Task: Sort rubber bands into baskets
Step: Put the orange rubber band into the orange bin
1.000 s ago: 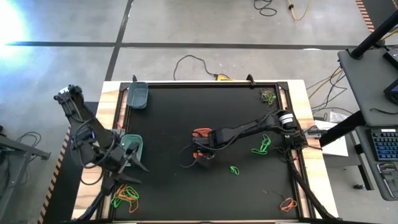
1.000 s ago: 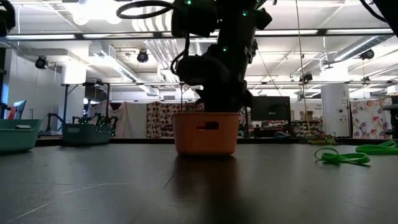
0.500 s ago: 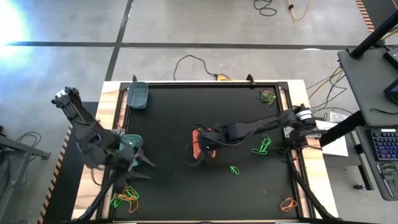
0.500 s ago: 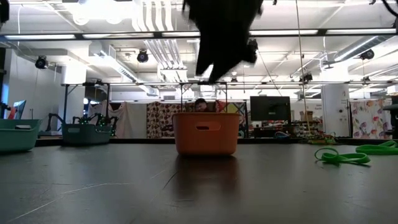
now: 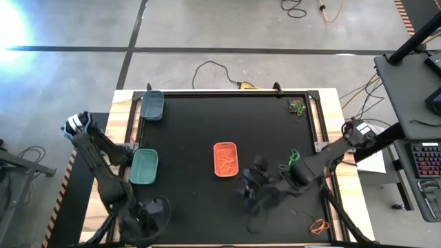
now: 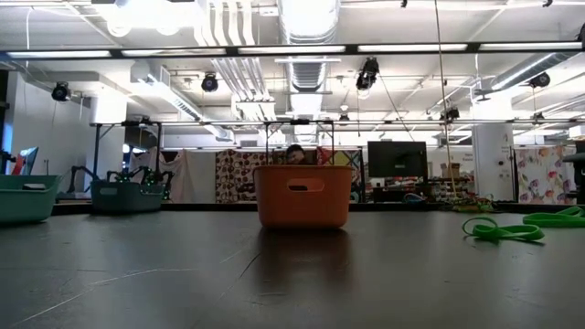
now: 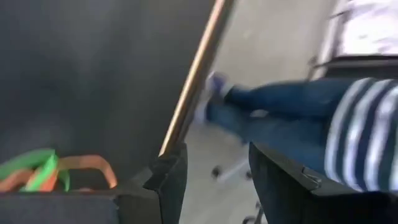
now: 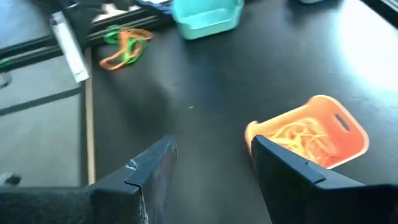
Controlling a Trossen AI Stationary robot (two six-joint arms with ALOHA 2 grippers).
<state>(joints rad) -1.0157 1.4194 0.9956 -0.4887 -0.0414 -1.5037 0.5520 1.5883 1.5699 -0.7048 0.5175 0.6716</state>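
The orange basket [image 5: 225,159] stands mid-table with orange rubber bands [image 8: 297,134] inside; the light teal basket [image 5: 144,167] and the dark teal basket [image 5: 152,105] stand at the left. My right gripper [image 8: 213,142] hovers open and empty to the near right of the orange basket [image 8: 323,134]. My left gripper [image 7: 217,152] is open and empty over the near left corner, beside a heap of green and orange bands [image 7: 43,171]. Green bands [image 5: 294,157], a dark heap [image 5: 298,107] and an orange band [image 5: 318,224] lie on the right. The low view shows neither gripper.
The black mat ends in a wooden strip [image 7: 189,93] close to my left gripper. Beyond it are a person's legs in jeans [image 7: 280,112] and a striped sleeve [image 7: 367,137]. In the low view green bands [image 6: 498,228] lie right of the orange basket [image 6: 302,195].
My right gripper has risen out of the orange basket and swung toward the table's near right; the basket stays put. My left gripper has gone from beside the light teal basket toward the near edge and down, rolling as it went, and now covers the heap in the near left corner.
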